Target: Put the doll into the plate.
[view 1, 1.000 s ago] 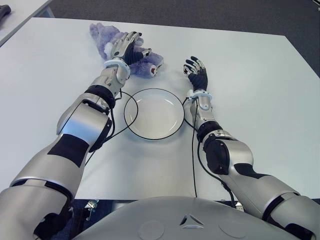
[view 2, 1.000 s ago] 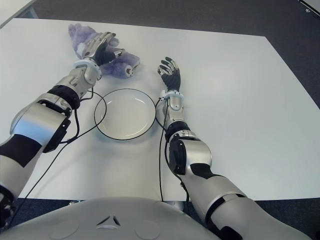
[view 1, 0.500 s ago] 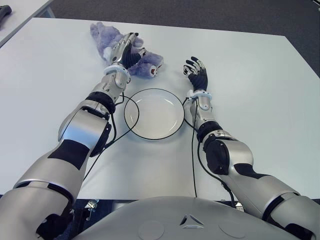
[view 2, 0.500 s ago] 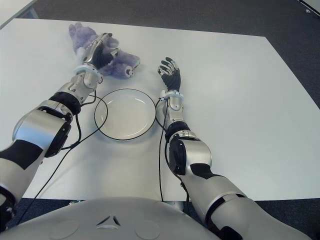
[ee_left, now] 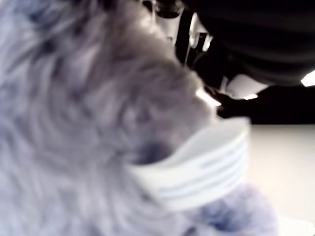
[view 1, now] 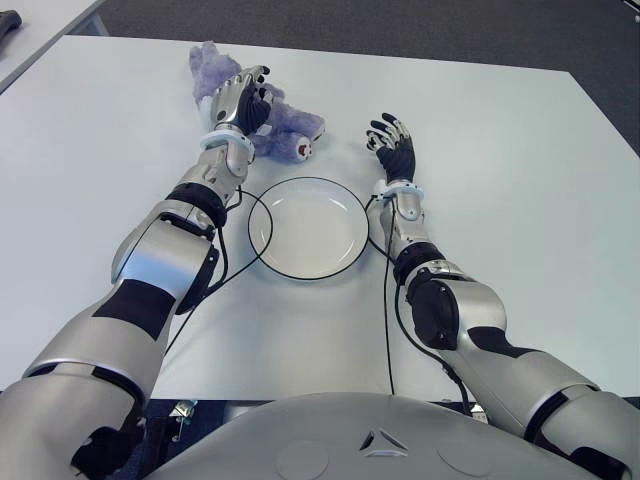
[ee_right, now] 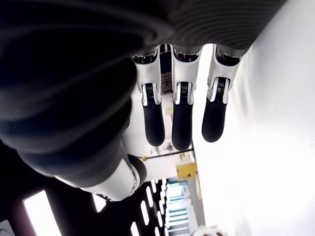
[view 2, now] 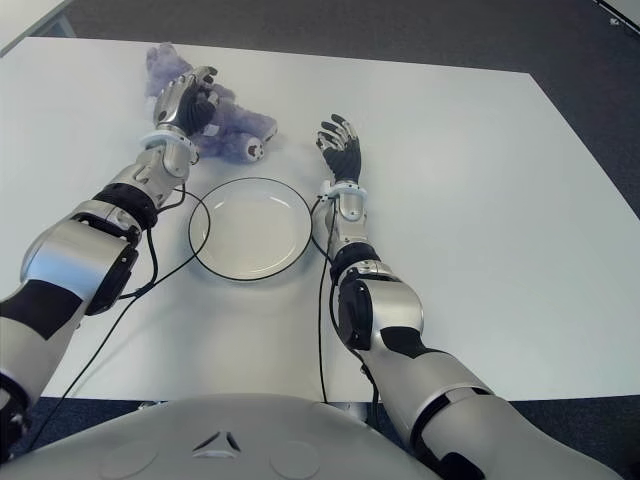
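A fluffy purple doll (view 1: pixel 286 136) lies at the far left of the white table (view 1: pixel 500 180), beyond the plate. My left hand (view 1: pixel 238 98) sits on top of it with its fingers curled into the fur. In the left wrist view the doll's fur (ee_left: pixel 74 123) and a white sewn label (ee_left: pixel 202 167) fill the picture. The round white plate (view 1: pixel 308 228) with a dark rim lies nearer to me and holds nothing. To the right of the plate, my right hand (view 1: pixel 393 143) shows with its fingers (ee_right: pixel 182 118) partly curled, holding nothing.
A thin black cable (view 1: pixel 225 262) loops along the plate's left rim, and another cable (view 1: pixel 388 330) runs down the right side. A second table (view 1: pixel 30 30) with a dark object stands at the far left corner. Dark floor (view 1: pixel 400 25) lies beyond the far edge.
My left hand has turned and curled its fingers onto the doll, and the doll has bunched up and shifted a little to the right. The right hand has not moved.
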Robot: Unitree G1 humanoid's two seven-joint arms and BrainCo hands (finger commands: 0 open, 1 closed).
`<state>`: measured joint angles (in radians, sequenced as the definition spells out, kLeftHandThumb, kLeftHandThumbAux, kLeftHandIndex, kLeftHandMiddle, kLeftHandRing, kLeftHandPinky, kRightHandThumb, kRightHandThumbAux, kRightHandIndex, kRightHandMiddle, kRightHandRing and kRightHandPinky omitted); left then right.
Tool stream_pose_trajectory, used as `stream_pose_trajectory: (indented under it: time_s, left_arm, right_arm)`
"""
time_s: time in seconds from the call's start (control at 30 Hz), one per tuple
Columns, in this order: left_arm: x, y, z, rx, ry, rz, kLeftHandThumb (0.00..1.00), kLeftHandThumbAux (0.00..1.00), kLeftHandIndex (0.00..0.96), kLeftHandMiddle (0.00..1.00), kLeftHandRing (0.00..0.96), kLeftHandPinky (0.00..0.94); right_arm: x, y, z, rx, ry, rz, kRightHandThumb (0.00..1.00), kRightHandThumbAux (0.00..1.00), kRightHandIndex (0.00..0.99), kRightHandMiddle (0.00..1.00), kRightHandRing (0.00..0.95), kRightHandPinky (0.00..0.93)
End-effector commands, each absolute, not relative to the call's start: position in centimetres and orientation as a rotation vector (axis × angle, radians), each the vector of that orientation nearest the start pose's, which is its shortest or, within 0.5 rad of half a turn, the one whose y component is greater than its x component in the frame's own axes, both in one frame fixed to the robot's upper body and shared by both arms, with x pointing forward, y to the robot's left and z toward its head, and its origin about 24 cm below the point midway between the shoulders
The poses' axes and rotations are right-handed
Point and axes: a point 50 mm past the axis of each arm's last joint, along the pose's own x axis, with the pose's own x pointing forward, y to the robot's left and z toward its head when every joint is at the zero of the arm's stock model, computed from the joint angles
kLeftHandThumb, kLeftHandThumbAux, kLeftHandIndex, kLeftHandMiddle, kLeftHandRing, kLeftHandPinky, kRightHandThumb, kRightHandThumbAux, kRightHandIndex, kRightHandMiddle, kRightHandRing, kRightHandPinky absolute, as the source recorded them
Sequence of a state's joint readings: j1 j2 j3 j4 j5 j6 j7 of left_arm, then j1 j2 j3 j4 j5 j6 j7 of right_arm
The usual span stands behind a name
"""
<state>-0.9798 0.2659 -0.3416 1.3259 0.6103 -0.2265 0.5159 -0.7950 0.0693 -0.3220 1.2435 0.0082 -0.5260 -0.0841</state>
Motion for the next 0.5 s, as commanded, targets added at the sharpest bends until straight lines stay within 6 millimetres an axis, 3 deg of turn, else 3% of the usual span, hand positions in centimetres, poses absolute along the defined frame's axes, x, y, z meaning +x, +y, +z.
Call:
stream_pose_trajectory:
  time_s: [0.03, 0.13, 0.17, 0.23, 0.33, 0.47, 0.5]
  left_arm:
    - [36.7, 18.8, 3.3, 1.434, 0.076, 0.019, 0.7, 0.327, 0.113, 0.11, 0.172, 0.215]
    - [36.8, 19.0, 3.3, 1.557, 0.084, -0.015, 0.683, 0.314, 0.086, 0.092, 0.172, 0.252]
    - [36.8, 19.1, 3.3, 1.587, 0.084, -0.023, 0.694, 0.314, 0.09, 0.12, 0.225, 0.345]
    - [36.8, 19.2, 3.3, 1.646, 0.086, -0.037, 0.713, 0.322, 0.107, 0.157, 0.267, 0.409]
    - [36.8, 19.4, 3.3, 1.706, 0.092, -0.054, 0.73, 0.335, 0.12, 0.183, 0.291, 0.434]
    - [36.6, 19.9, 3.1, 1.713, 0.12, -0.063, 0.767, 0.379, 0.229, 0.316, 0.397, 0.474]
    - [36.6, 20.1, 3.1, 1.697, 0.13, -0.061, 0.822, 0.592, 0.351, 0.459, 0.541, 0.573]
  right_arm:
    - [29.1, -11.0, -6.1, 0.26, 0.432, -0.15, 0.567, 0.87, 0.176, 0.273, 0.274, 0.287]
    - [29.1, -11.0, -6.0, 0.264, 0.43, -0.148, 0.572, 0.871, 0.176, 0.271, 0.273, 0.287]
    - [29.1, -11.0, -6.0, 0.265, 0.429, -0.148, 0.573, 0.873, 0.178, 0.271, 0.273, 0.288]
    - [29.1, -11.0, -6.0, 0.269, 0.427, -0.146, 0.58, 0.875, 0.182, 0.274, 0.275, 0.292]
    - [29.0, -11.0, -6.0, 0.271, 0.427, -0.147, 0.594, 0.874, 0.184, 0.276, 0.277, 0.292]
    - [29.0, -11.0, -6.1, 0.273, 0.428, -0.148, 0.621, 0.873, 0.18, 0.275, 0.274, 0.283]
    - [29.0, -11.0, -6.1, 0.274, 0.428, -0.149, 0.628, 0.872, 0.178, 0.273, 0.273, 0.282]
